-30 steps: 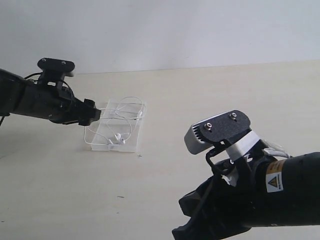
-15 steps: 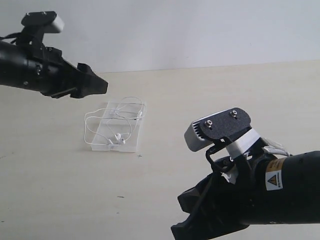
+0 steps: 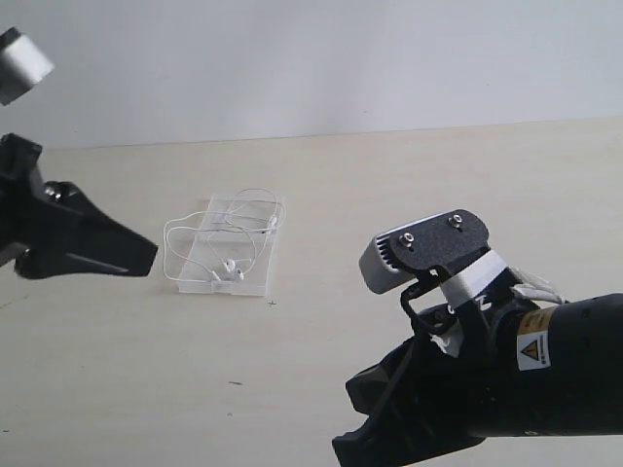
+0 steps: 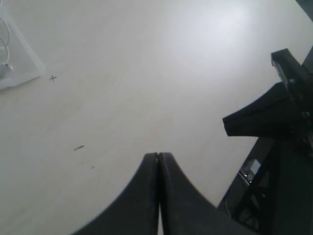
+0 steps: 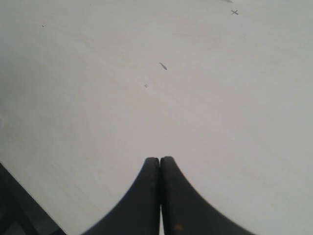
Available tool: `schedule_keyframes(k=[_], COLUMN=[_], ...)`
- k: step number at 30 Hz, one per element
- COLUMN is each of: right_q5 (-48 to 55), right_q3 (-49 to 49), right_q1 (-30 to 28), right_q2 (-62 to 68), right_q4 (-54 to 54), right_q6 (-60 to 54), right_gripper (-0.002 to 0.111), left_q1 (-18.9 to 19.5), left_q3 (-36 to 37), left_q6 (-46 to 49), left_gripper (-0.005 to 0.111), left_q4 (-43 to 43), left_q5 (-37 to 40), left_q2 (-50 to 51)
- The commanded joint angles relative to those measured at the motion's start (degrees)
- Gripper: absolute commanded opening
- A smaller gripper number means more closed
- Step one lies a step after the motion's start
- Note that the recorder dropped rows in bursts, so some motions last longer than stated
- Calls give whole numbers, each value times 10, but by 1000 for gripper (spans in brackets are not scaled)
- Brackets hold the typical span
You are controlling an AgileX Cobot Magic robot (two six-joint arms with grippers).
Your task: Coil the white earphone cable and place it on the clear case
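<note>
Table (image 3: 438, 175): pale, matte, fills most of the exterior view; plain white wall behind it.

Right arm (image 3: 545, 389): black, takes up the lower right of the exterior view. Its wrist camera (image 3: 423, 251) sits on top, a grey block with a black plate. Right gripper (image 3: 343, 449) points to the lower centre of the frame. In the right wrist view the two black fingers (image 5: 151, 196) are pressed flat together along their length, with nothing between them; the right gripper (image 5: 159, 161) hangs over bare tabletop.

Left arm (image 3: 58, 238): black, at the left edge of the exterior view, mid-height. Left gripper (image 3: 146, 258) tapers to a point aimed right, near the case but clear of it. In the left wrist view the left gripper (image 4: 158, 156) is fully closed, fingers touching, holding nothing.

Clear case (image 3: 253, 285): flat on the table, left of centre in the exterior view. One corner shows at the upper left of the left wrist view (image 4: 22, 68).

White earphone cable (image 3: 229, 265): lies in loose loops on the clear case, earbuds toward its lower end. One loop spills past the left edge onto the table.

Marks on table: small cross (image 3: 272, 303) just below the case's lower right corner; dark fleck (image 3: 235, 383) lower down.
</note>
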Motion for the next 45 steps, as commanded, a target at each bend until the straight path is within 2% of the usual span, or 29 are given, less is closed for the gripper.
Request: schedule_keyframes(k=[1, 6, 12, 19, 25, 33, 36, 38, 42, 45], right_q5=[-7, -10, -7, -7, -7, -7, -7, -7, -7, -7], right_q3=[2, 2, 2, 2, 2, 2, 2, 2, 2, 2], right_q1=[1, 1, 1, 1, 1, 1, 1, 1, 1, 1], right_q2=[-3, -3, -3, -3, -3, -3, -3, -3, -3, -3], right_q4=[1, -3, -3, -3, -3, -3, -3, -3, -3, -3], right_q6=[2, 2, 2, 2, 2, 2, 2, 2, 2, 2], right_gripper=[0, 0, 0, 0, 0, 0, 0, 0, 0, 0], left_q1=[0, 0, 0, 0, 0, 0, 0, 0, 0, 0], left_q3=[78, 188, 276, 324, 381, 403, 425, 438, 444, 444], left_q6=[-10, -10, -8, -6, -3, -1, -1, -20, -22, -18], left_gripper=[0, 0, 0, 0, 0, 0, 0, 0, 0, 0], left_q4=[-45, -86, -133, -140, -149, -192, -219, -243, -257, -252], left_q5=[-32, -107, -127, -148, -222, -274, -329, -317, -236, -240], left_q2=[-100, -223, -328, -399, -472, -531, -564, -579, -584, -584])
